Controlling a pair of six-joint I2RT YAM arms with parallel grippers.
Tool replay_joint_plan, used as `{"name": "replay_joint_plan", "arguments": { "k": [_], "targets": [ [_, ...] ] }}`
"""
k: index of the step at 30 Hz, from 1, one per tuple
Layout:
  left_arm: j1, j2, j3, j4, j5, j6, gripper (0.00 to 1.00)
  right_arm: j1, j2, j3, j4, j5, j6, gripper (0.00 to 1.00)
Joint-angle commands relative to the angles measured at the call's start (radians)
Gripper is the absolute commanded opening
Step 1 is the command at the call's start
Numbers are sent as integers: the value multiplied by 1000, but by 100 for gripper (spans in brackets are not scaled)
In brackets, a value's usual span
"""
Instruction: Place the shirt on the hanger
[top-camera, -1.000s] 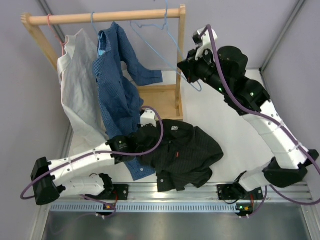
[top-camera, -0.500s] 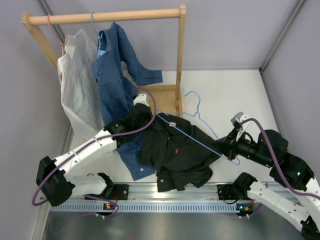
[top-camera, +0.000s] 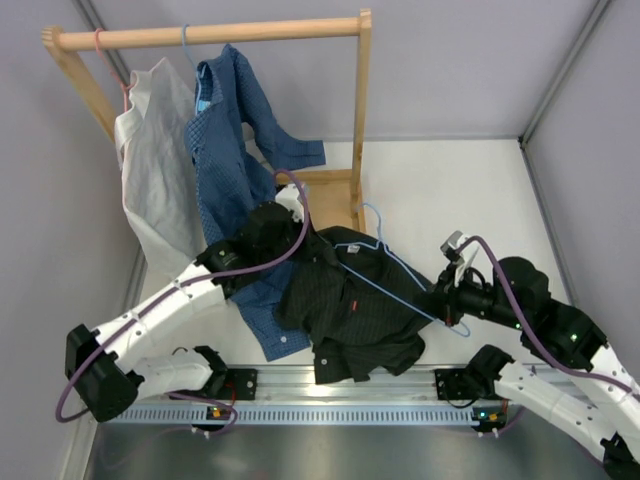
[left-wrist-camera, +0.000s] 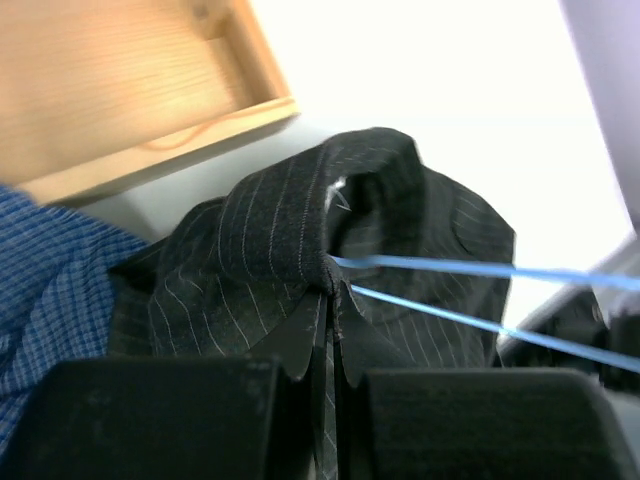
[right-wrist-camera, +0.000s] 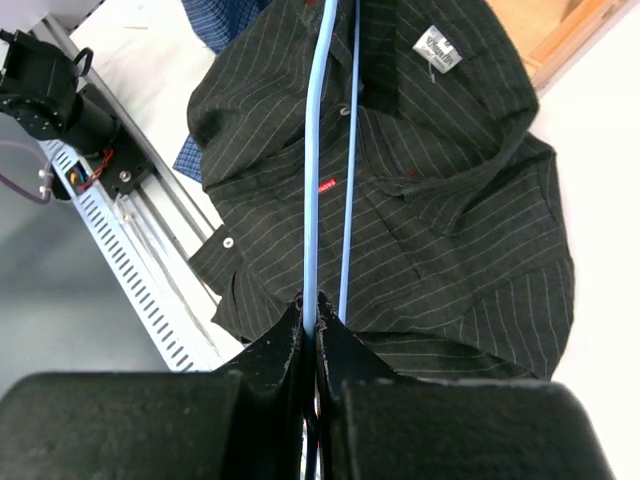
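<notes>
From above, the left gripper (top-camera: 303, 236) pinches the collar end of the shirt (top-camera: 365, 305). The shirt lies crumpled on the white table (top-camera: 470, 190), just in front of the wooden rack (top-camera: 358, 120). The right gripper (top-camera: 438, 297) is clamped on one corner of the hanger (top-camera: 393, 262), whose thin light-blue wire triangle lies across the shirt.

In the left wrist view, the jaws are almost together on a fold of black, finely pinstriped cloth. Two blue wires run off to the right from beside the pinch.

In the right wrist view, the jaws are closed tight on the wire. Its two strands stretch away over the soft, rumpled fabric, past a small white label.
</notes>
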Motion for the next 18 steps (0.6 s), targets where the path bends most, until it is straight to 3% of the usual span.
{"name": "replay_joint_plan", "arguments": {
  "k": [1, 9, 13, 14, 16, 17, 18],
  "targets": [
    [4, -75, -11, 132, 207, 146, 0, -6, 40, -2, 79, -102, -12, 0],
    [-2, -229, 94, 75, 612, 352, 0, -4, 100, 13, 171, -437, -81, 0],
    [-3, -213, 252, -31, 695, 398, 0, -6, 170, 110, 200, -542, -132, 0],
    [-3, -201, 291, -75, 691, 403, 0, -6, 186, 139, 202, -536, -136, 0],
    [-3, -183, 415, -120, 669, 406, 0, -6, 214, 223, 231, -346, -91, 0],
    [-3, -172, 456, -140, 660, 401, 0, -6, 215, 239, 248, -237, -52, 0],
    [-3, -154, 496, -169, 648, 395, 0, -6, 211, 251, 268, -34, 12, 0]
  ]
}}
